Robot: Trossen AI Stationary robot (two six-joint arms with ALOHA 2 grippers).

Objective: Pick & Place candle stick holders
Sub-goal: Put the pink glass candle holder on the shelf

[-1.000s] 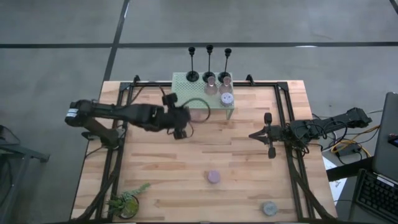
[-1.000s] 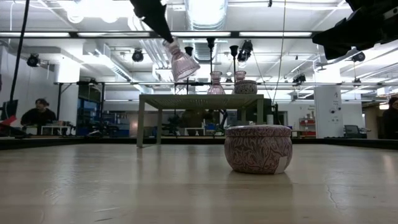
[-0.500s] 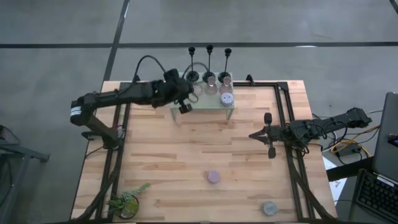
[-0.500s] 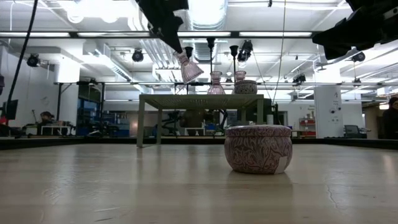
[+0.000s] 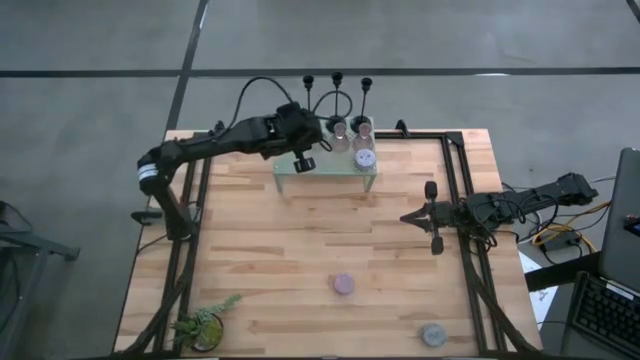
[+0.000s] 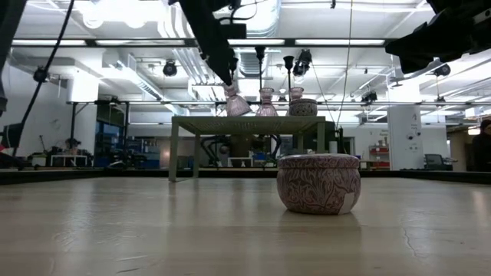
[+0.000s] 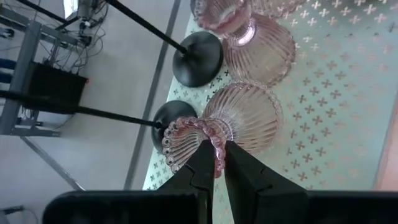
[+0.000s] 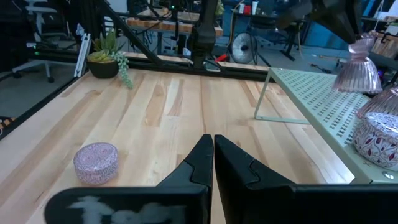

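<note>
Over the pale green rack at the bench's far edge, the left gripper pinches a pink cup's rim, the cup tilted, base toward the rack top. The right gripper waits closed near the right edge.

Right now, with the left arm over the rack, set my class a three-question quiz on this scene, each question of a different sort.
1. True or false: the left hand grips a pinkish ribbed glass cup.
2. How many squat round pucks lie on the wooden table, off the pale green mesh rack?
3. The right hand is: A) over the rack, B) raised at the table's right side, C) beside the small potted plant.

Key: 1 true. 2 two. 3 B.
</note>
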